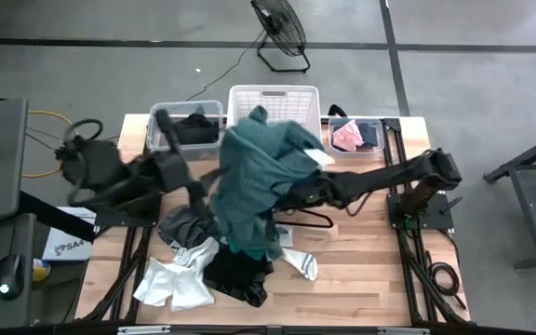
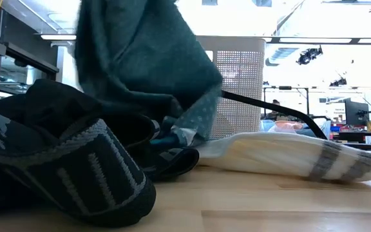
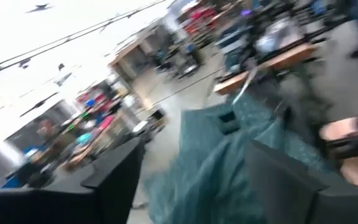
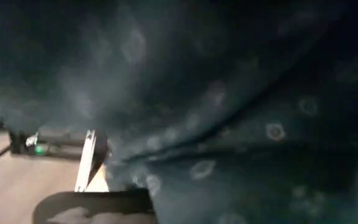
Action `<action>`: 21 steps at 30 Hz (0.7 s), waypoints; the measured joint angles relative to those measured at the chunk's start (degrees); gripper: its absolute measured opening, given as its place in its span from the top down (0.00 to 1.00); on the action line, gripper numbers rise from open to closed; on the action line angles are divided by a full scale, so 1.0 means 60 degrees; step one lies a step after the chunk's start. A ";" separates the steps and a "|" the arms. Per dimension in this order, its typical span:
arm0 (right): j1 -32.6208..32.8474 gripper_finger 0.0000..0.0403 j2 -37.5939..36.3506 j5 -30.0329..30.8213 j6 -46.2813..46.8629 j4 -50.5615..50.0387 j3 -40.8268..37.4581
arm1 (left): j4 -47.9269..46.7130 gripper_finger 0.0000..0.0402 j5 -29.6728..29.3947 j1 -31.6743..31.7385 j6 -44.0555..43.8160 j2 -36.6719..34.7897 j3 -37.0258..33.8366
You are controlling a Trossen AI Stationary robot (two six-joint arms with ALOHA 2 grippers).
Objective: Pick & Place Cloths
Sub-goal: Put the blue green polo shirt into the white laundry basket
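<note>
The right arm reaches in high across the table (image 1: pixel 361 279) from the right side. Its right gripper (image 1: pixel 298 193) is pushed into the big teal-green cloth (image 1: pixel 254 181) and is squeezed tight on it. In the right wrist view the cloth (image 4: pixel 229 112) fills almost everything, with small ring shapes on it.

The left arm comes in from the left side, bent and blurry. Its left gripper (image 1: pixel 196 194) is at the left edge of the same teal-green cloth. Its fingers (image 3: pixel 114 180) stand apart in the left wrist view, with the cloth (image 3: pixel 229 162) ahead of them and nothing pinched.

The teal-green cloth is lifted up in the middle of the table and hangs down over the other cloths. In the low view it (image 2: pixel 140 58) hangs like a curtain.

Under it, toward the front edge, lie a black cloth (image 1: pixel 238 274), a white cloth (image 1: pixel 175 284), a grey cloth (image 1: pixel 180 226) and a white sock (image 1: pixel 301 263). A thin black hanger (image 1: pixel 310 219) lies just right of the teal-green cloth. The front right part of the table is bare wood.

Behind the teal-green cloth, three bins stand along the back edge. The left bin (image 1: pixel 156 113) holds dark cloth. The white basket (image 1: pixel 273 93) is in the middle; the teal-green cloth hides part of it. The right bin (image 1: pixel 358 122) holds a pink cloth (image 1: pixel 347 137) and something dark.
</note>
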 joint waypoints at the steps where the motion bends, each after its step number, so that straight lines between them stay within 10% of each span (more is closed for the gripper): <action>1: -0.0016 0.99 -0.0206 0.0098 0.0036 -0.0238 0.0015 | -0.0002 0.28 -0.0432 -0.0178 0.0005 -0.0087 0.0000; 8: -0.0179 0.99 -0.1735 0.0513 0.0008 -0.1296 0.0007 | -0.0822 0.21 -0.2277 -0.1436 -0.1006 -0.0711 0.0000; 21: -0.1694 0.99 -0.3484 -0.1462 -0.0513 -0.0152 0.0005 | -0.5250 0.21 -0.1994 -0.2290 -0.6039 -0.0776 -0.0078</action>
